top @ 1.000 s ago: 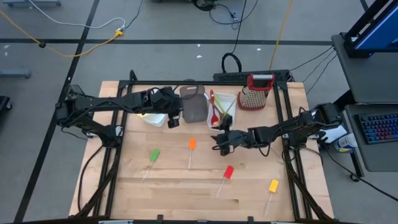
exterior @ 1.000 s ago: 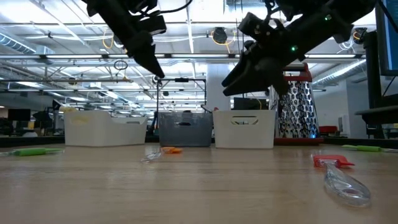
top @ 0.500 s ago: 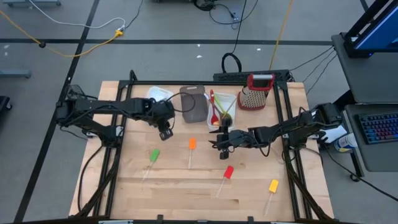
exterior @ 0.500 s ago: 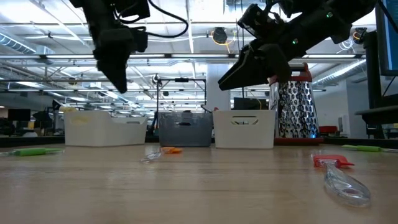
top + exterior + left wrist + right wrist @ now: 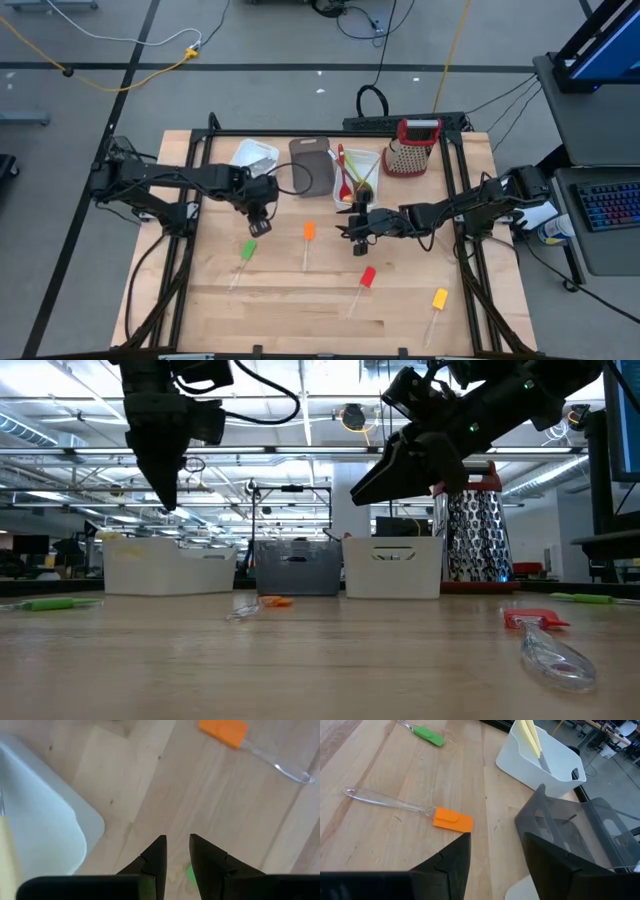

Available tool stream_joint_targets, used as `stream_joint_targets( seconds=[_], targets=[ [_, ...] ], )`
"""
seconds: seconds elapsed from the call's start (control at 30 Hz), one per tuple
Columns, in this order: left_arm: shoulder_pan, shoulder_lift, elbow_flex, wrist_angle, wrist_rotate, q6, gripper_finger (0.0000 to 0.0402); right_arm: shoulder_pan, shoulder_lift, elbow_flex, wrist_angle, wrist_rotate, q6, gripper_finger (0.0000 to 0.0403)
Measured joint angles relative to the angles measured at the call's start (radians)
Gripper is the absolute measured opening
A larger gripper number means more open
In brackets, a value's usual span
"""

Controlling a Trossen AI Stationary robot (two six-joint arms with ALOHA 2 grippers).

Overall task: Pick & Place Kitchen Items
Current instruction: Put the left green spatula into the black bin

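Note:
Four small spatulas lie flat on the wooden table: green [image 5: 247, 250], orange [image 5: 308, 232], red [image 5: 367, 277] and yellow [image 5: 439, 298]. My left gripper [image 5: 258, 223] hangs above the table just beyond the green spatula, pointing steeply down. It is open with nothing between its fingers [image 5: 177, 847], and a bit of green [image 5: 191, 875] shows below them. My right gripper [image 5: 354, 227] hovers open near the table's middle, to the right of the orange spatula [image 5: 452, 820], and holds nothing [image 5: 492, 850].
Three tubs stand in a row at the far side: a white one [image 5: 252, 157], a grey one [image 5: 313, 166] and a white one [image 5: 362, 172] holding red and other utensils. A red-topped grater [image 5: 412, 147] stands to their right. Bare wood lies between the spatulas.
My left gripper has moved from over the far tubs toward the table's near edge and the green spatula. It has sunk a little, tipped from slanting to pointing steeply down, and rolled about its wrist. Nothing on the table has moved.

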Motion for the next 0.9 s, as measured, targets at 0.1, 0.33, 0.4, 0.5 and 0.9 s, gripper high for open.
stream_joint_targets(
  seconds=[0.1,0.33,0.4,0.5,0.9],
  targets=[
    [0.000,0.000,0.000,-0.060,0.006,-0.070,0.0088,-0.001,0.000,0.000,0.000,0.000,-0.005,0.0171],
    [-0.002,0.000,-0.034,-0.069,0.003,-0.297,0.0088,-0.015,0.000,0.000,0.000,0.000,-0.003,0.0167],
    [-0.014,0.000,-0.068,-0.072,0.008,-0.348,0.0088,-0.022,0.000,0.000,0.000,0.000,-0.003,0.0167],
    [-0.027,0.000,-0.137,-0.069,0.032,-0.411,0.0088,-0.032,0.000,0.000,0.000,0.000,-0.006,0.0166],
    [-0.075,0.000,-0.299,0.104,0.199,-0.447,0.0088,-0.061,0.000,0.000,0.002,-0.003,-0.021,0.0166]
  ],
)
